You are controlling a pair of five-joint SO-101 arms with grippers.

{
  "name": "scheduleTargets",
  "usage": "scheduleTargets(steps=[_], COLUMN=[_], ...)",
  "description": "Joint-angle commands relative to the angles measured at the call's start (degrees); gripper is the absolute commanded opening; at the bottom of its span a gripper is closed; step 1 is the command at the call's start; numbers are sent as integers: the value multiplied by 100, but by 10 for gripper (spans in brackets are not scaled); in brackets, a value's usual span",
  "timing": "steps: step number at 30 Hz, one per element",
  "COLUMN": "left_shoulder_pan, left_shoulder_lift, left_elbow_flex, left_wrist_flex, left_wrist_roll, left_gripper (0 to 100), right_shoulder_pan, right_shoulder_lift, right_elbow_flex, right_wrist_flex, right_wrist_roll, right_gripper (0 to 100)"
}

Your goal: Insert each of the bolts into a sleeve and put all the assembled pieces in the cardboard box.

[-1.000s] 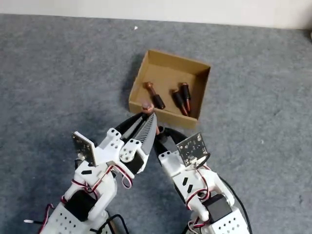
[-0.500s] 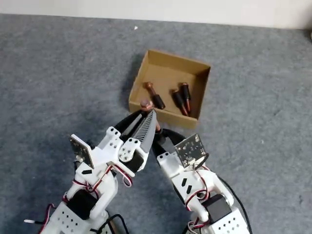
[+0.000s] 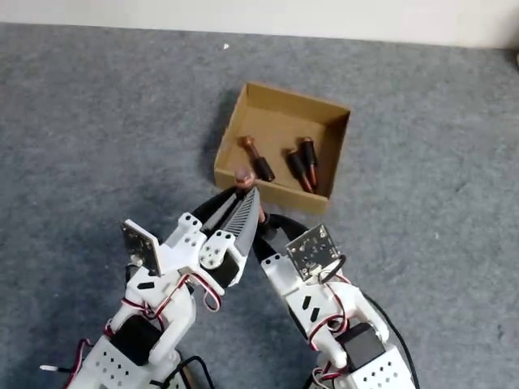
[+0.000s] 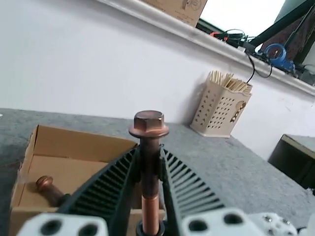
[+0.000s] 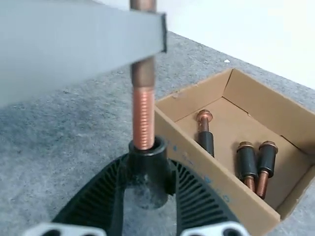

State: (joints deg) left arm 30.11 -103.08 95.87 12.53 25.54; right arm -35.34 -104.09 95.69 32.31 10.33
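Observation:
My left gripper [image 4: 149,157] is shut on a copper bolt [image 4: 149,147], head up, just in front of the cardboard box [image 3: 229,146]. My right gripper [image 5: 146,174] is shut on a black sleeve [image 5: 146,169] right below it. The bolt's threaded end [image 5: 143,118] sits in the sleeve's mouth. In the high view both grippers meet near the box's near wall, with the bolt head [image 3: 243,176] showing above the left fingers [image 3: 241,213]. Three assembled pieces [image 3: 302,165] lie inside the box.
Grey carpet [image 3: 97,138] covers the table all around the box. A beige perforated holder [image 4: 220,109] stands far off by the white wall.
The left arm shifted slightly forward and back again. The right arm has stayed in place, under the bolt. Both grips are unchanged.

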Motion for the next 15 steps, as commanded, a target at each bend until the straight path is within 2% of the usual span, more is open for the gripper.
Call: scheduleTargets(steps=[1,4,11,15], left_shoulder_pan=[-22,75,1068,1138], left_shoulder_lift=[-75,-66,-66,-66], left_elbow_flex=[127,127,127,127], left_wrist_flex=[246,404,1275,1380], left_wrist_roll=[-26,-26,-35,-35], left_gripper=[6,6,6,7], right_shoulder_pan=[119,145,145,163], right_shoulder_lift=[-119,-119,-119,-119], right_elbow_flex=[259,259,259,259], right_wrist_flex=[-180,-180,-180,-180], right_wrist_roll=[53,53,26,26], right_gripper=[5,5,5,5])
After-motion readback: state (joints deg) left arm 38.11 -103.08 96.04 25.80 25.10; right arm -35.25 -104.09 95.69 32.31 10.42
